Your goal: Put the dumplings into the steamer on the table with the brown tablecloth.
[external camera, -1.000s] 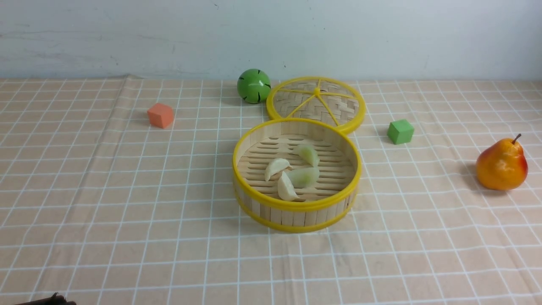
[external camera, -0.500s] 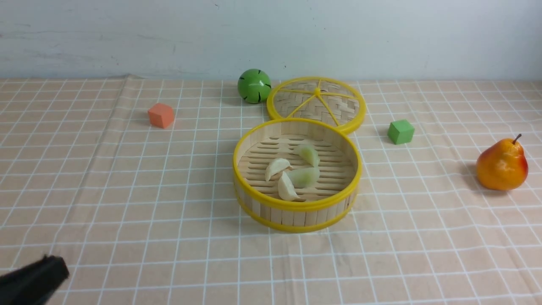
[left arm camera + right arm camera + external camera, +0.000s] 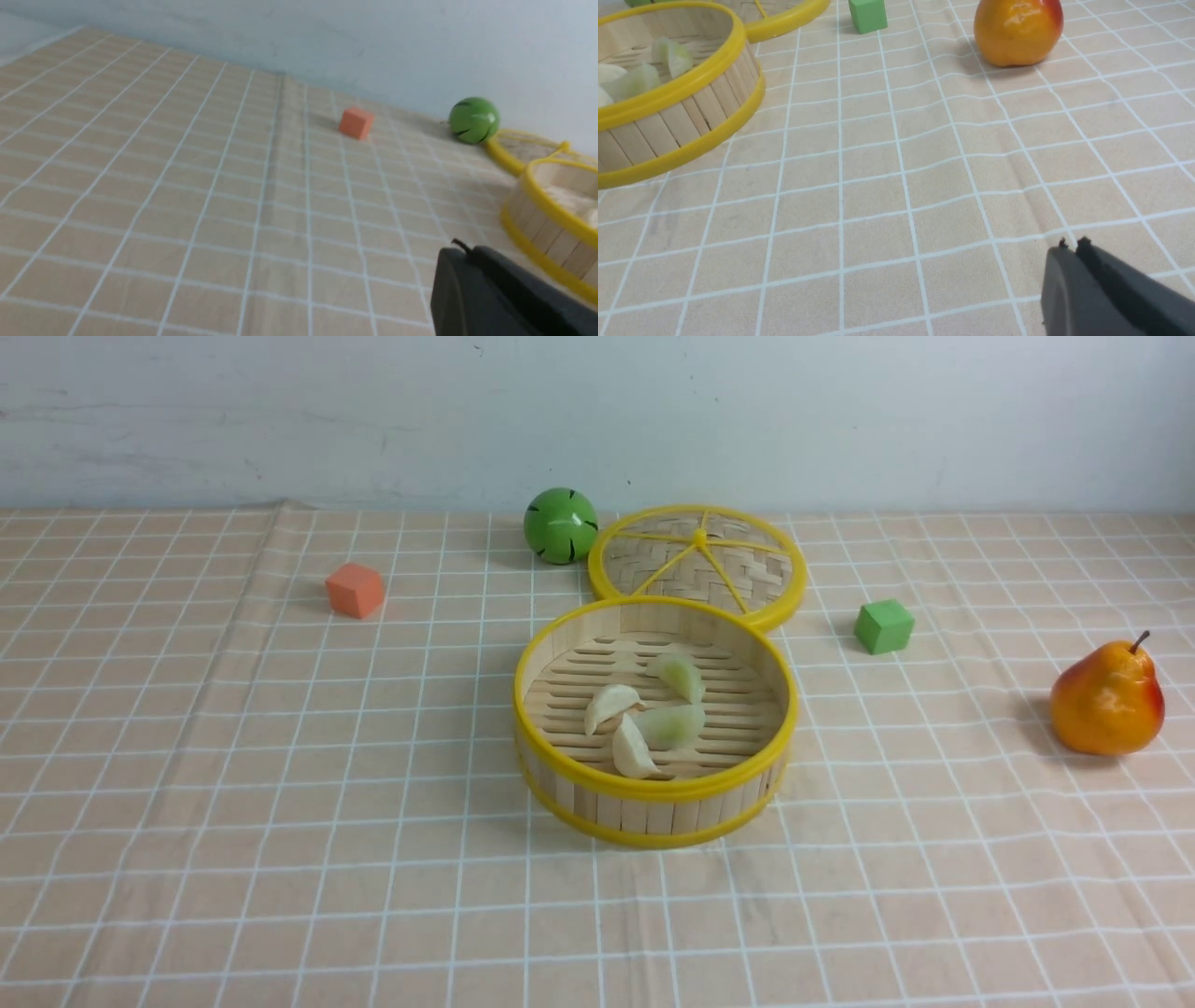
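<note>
Peach-brown gridded tablecloth (image 3: 280,784) covers the tabletop; four crescent dumplings (image 3: 644,714) lie inside the round yellow-rimmed bamboo steamer (image 3: 653,798); left fingers (image 3: 467,261) and right fingers (image 3: 1071,254) are both clenched, grasping nothing.

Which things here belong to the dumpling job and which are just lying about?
Job:
dumplings, all four in the steamer
steamer
brown tablecloth

Lying about:
woven lid
green ball
orange cube
green cube
pear

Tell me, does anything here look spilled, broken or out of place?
Nothing stands out. All four dumplings lie inside the steamer, none on the brown tablecloth. The woven lid lies flat behind the steamer. The cloth is only slightly creased.
</note>
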Motion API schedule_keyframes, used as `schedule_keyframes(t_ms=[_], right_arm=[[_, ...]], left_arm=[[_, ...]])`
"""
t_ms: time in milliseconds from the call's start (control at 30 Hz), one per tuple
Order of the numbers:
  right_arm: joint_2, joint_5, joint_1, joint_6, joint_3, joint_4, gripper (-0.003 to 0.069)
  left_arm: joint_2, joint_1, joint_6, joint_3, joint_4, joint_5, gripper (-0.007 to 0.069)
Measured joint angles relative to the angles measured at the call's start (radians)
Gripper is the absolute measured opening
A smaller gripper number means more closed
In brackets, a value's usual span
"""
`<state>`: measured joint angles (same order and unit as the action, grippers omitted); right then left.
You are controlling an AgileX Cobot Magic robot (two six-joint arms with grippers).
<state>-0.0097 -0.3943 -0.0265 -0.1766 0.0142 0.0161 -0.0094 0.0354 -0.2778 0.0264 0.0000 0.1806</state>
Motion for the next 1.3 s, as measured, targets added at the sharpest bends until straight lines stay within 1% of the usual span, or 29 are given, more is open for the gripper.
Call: schedule_keyframes(t_ms=[33,67,133,267,1300], right_arm=[[0.000,0.000,0.000,0.000,0.000,0.000,0.0021],[0.000,0.000,0.000,0.000,0.000,0.000,0.0021],[0.000,0.000,0.000,0.000,0.000,0.000,0.0021],[0.000,0.000,0.000,0.000,0.000,0.000,0.0021],[0.000,0.000,0.000,0.000,0.000,0.000,0.0058]], left_arm=[[0.000,0.003,0.001,0.000,0.005,0.007,-0.0014],[-0.001,0.012,0.017,0.002,0.005,0.067,-0.0014],[-0.001,0.017,0.044,0.003,0.005,0.134,-0.0014],[-0.001,0.020,0.085,0.004,0.005,0.187,-0.0014],[-0.001,0.020,0.095,0.005,0.005,0.200,-0.0014]])
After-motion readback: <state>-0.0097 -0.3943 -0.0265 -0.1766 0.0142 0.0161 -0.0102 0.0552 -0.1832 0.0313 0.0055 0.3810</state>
